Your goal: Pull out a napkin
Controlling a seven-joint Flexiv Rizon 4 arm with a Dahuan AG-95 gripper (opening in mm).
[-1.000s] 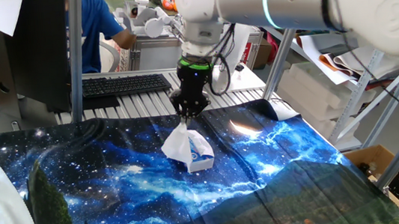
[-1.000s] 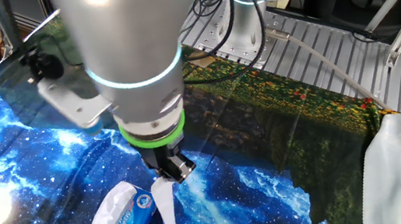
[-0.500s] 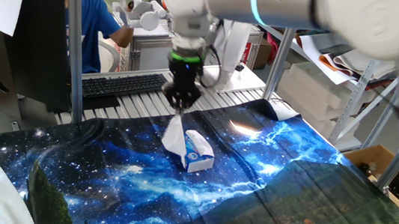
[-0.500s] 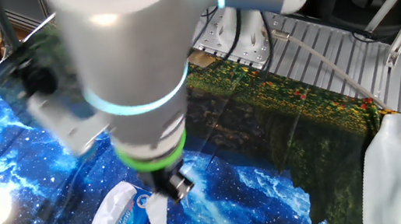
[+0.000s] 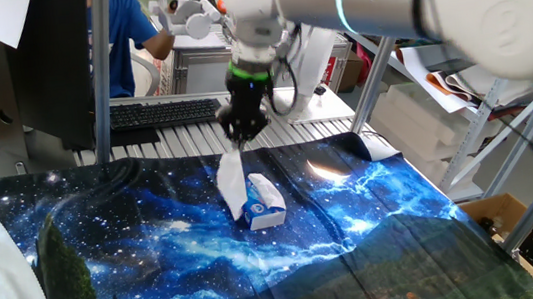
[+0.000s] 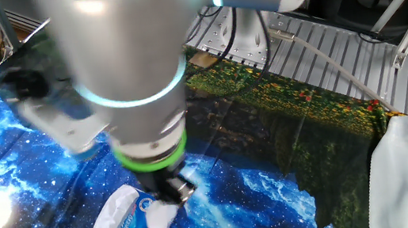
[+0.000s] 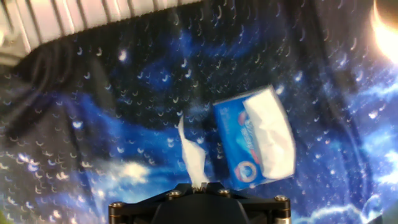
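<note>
From my remote seat I see a table [image 5: 156,147] of ribbed metal, draped with a starry blue galaxy cloth [image 5: 138,255] that hangs over one edge (forest print there). On the cloth, near the table's middle, lies a small blue-and-white tissue pack [image 5: 264,202].
</note>
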